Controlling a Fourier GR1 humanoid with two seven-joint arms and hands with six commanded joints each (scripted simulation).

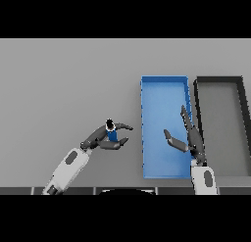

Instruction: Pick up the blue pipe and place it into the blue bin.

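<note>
Grey table (63,84), extending beneath and beyond both hands. Black bin (198,96) with grey floor, rectangular, long axis running away from the viewer, lying just to the right of the right hand.

Plain grey bench (63,79) fills the view, evenly lit, matte, no hard shadows. The bench runs right up to the top of the view. No walls, floor or windows visible.

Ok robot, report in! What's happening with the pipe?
Left hand curled round small blue pipe, left of blue rectangular bin. Right hand open over bin. Path clear.
</note>
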